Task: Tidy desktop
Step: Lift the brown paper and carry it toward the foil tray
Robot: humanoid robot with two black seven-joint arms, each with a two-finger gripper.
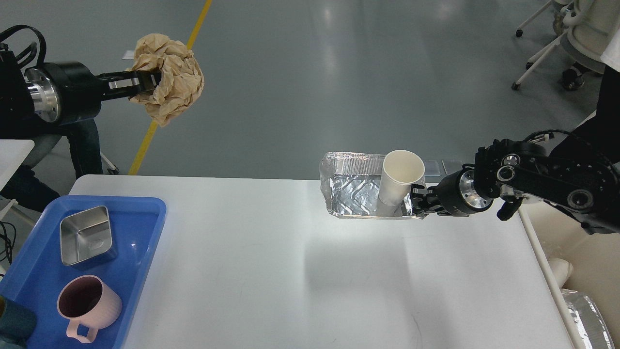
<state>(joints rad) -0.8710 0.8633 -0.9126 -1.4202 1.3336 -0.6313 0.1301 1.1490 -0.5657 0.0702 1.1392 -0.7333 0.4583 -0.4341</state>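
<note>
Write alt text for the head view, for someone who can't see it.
Left claw holds crumpled brown paper aloft; right claw grips a foil tray with a white paper cup inside, above the white desktop. A blue tray at left holds a metal container and pink mug.

A single head view looks forward and down, fairly close over the desktop (310, 271).

The desktop (290, 271) lies bare across its middle and near edge, open to a gripper from either side. A blue tray (145, 228) with a steel box (86, 235) and pink mug (89, 305) blocks the left corner; a foil container (351, 191) holding a paper cup (399, 182) hangs over the far edge
</note>
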